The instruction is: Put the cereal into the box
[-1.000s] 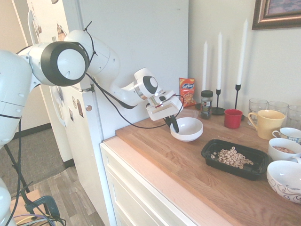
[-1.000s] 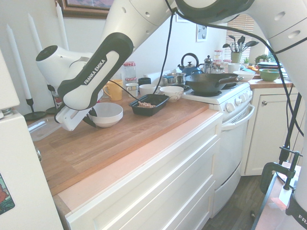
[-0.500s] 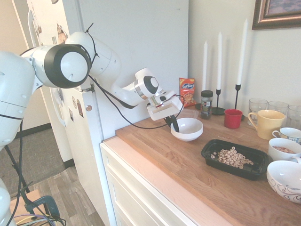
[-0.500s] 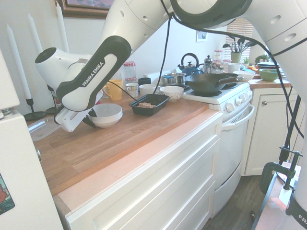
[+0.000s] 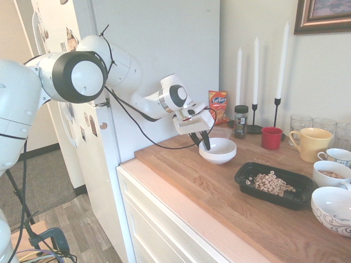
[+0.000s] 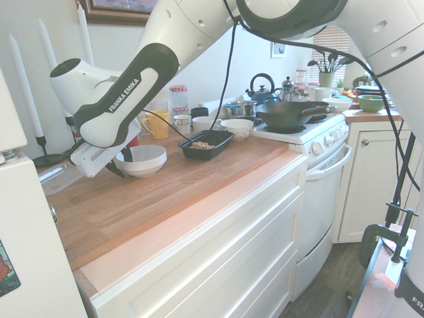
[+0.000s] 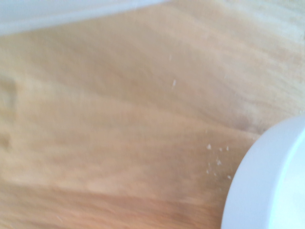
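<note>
The cereal (image 5: pixel 272 183) is a heap of tan rings lying inside the box (image 5: pixel 242 176), a shallow black tray on the wooden counter. In the second exterior view the cereal (image 6: pixel 201 144) and the box (image 6: pixel 188 153) lie beyond the white bowl. My gripper (image 5: pixel 202 142) hangs at the near rim of the empty white bowl (image 5: pixel 219 152), well left of the box. Its dark fingers stand slightly apart, one on each side of the rim, gripper (image 6: pixel 120 162) over bowl (image 6: pixel 149 160). The wrist view shows bare counter and the bowl's edge (image 7: pixel 271 186).
An orange snack bag (image 5: pixel 218 107), a spice jar (image 5: pixel 240 121), candles, a red cup (image 5: pixel 271 138) and a yellow mug (image 5: pixel 311 143) line the back. More bowls (image 5: pixel 333 208) crowd the right end. A clear lid (image 6: pixel 56 177) lies behind the gripper; a stove with a wok (image 6: pixel 291 114) adjoins the counter.
My fingers have parted a little, one on each side of the white bowl's rim, and the hand is at about the same height. The bowl stays put on the counter.
</note>
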You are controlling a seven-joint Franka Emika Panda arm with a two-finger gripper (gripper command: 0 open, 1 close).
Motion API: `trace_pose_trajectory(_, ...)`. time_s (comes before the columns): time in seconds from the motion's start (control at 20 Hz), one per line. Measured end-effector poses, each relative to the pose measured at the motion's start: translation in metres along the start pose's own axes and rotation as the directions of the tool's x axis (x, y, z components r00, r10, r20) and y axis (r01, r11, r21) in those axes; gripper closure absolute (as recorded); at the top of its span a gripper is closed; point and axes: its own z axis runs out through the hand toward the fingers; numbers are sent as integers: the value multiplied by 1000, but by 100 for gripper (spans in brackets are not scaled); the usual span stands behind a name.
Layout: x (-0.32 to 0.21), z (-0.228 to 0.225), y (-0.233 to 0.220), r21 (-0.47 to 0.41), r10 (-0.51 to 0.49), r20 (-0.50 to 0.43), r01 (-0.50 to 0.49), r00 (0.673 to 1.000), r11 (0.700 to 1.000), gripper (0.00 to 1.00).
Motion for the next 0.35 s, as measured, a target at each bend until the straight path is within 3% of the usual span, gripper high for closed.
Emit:
trace_pose_trajectory(0.15,18,-19,4,78,88,107,-97,990,992,0)
trace_pose_trajectory(0.35,52,-43,25,142,154,153,-176,976,974,0)
